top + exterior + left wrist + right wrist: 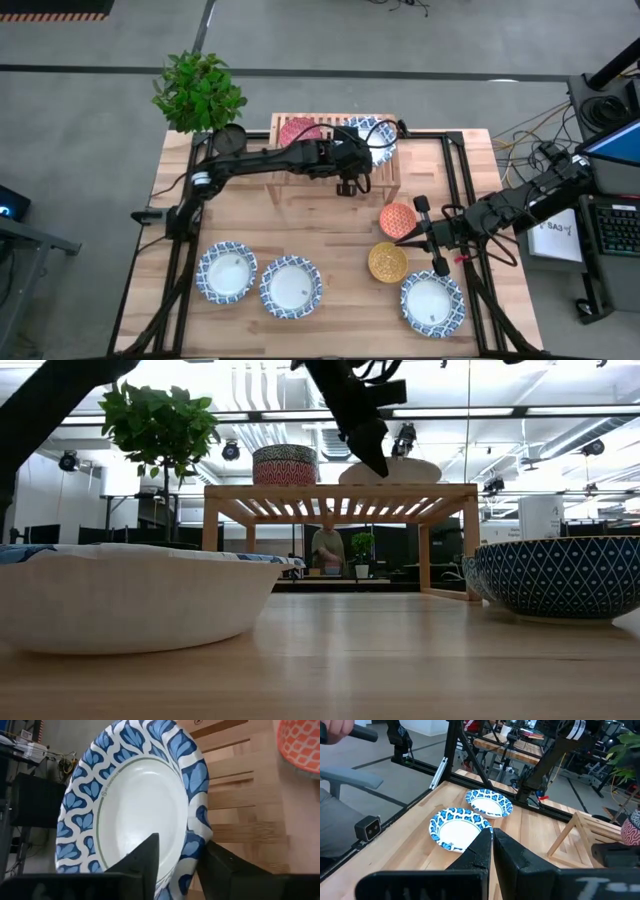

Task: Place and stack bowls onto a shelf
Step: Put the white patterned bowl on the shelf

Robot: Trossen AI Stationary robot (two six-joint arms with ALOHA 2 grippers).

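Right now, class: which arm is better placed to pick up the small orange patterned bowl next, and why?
The right. Its gripper hovers beside the small orange patterned bowl, fingers shut. The left gripper is busy, reaching for a wide blue-rimmed white bowl on the light-wood slatted shelf.

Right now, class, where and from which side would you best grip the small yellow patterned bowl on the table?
Grip the yellow patterned bowl by its thin upright rim, coming straight down from above: it sits upright and open, and the orange bowl crowds one side.
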